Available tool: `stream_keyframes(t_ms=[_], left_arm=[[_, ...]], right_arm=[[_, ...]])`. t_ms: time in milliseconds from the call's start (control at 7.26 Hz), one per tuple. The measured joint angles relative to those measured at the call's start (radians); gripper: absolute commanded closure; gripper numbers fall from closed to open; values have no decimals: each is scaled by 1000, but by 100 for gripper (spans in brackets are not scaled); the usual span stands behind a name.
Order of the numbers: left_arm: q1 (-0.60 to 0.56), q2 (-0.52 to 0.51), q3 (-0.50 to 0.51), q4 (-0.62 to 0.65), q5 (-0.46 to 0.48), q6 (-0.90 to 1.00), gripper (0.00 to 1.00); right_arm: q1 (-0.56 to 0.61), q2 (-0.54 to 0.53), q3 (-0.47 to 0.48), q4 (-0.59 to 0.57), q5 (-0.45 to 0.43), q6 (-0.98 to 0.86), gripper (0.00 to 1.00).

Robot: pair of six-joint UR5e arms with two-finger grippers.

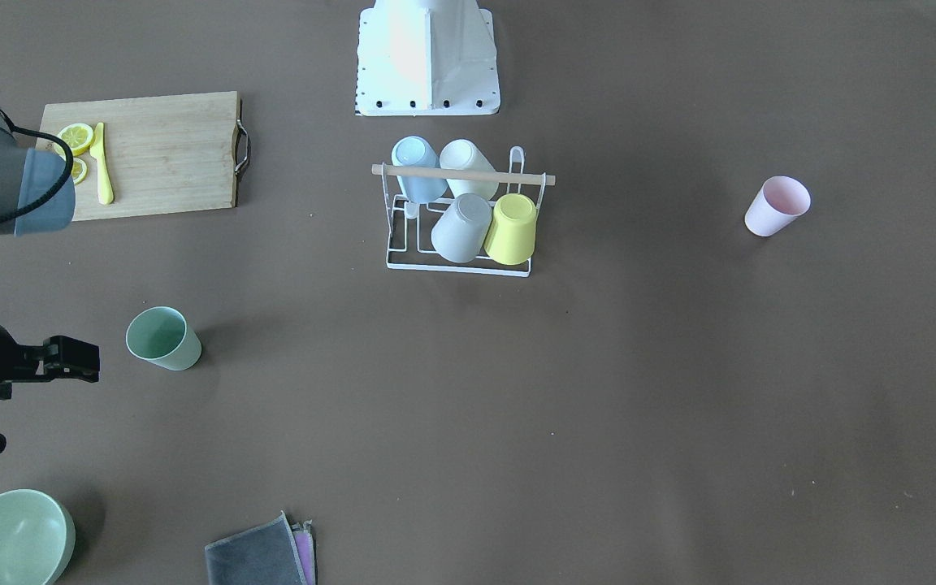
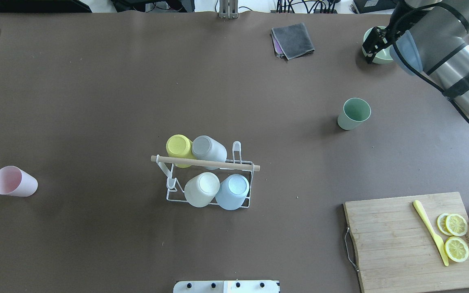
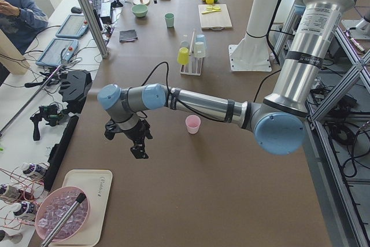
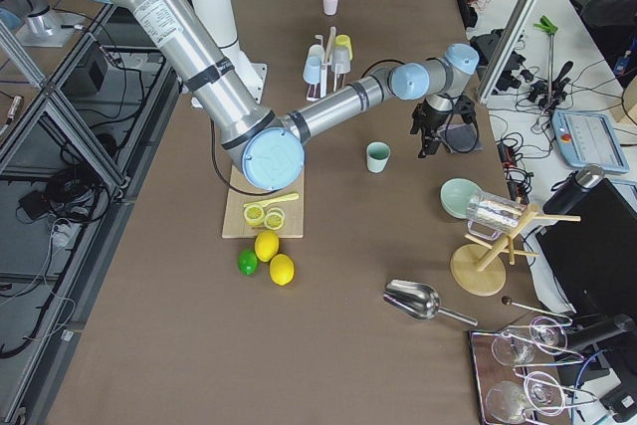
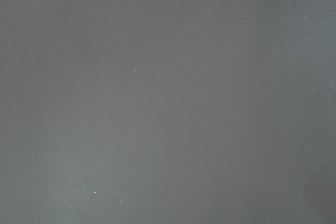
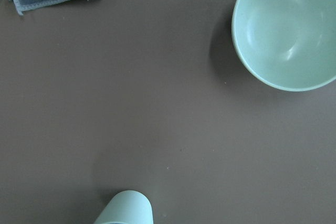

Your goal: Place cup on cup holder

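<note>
At the worktop's middle, the cup holder (image 1: 468,175) already carries 4 cups tipped over its prongs, while 2 more stand loose.

From where I stand, the step in hand looks like the reach for a loose cup. The right tool (image 1: 86,360) hangs near the green cup (image 1: 163,339), which stands upright and well apart from the holder; its jaws look parted, with nothing between them. The pink cup (image 1: 777,205) stands far off on the other side. The left tool (image 3: 139,146) hangs over bare worktop, and it is wide open. Next, I reckon, the right tool must straddle the green cup's wall, lift it, turn it mouth down and settle it on a bare prong.
</note>
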Motion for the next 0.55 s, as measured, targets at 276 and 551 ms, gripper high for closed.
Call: stream_keyframes(t_ms=[276,551], left_arm=[[61,-79,-40,228,47,1,2],[123,-131,-50,359,95,3,2]], right_arm=[[-13,108,-178,5,-1,-19,0],[-36,186,-347,6,5,-75,0]])
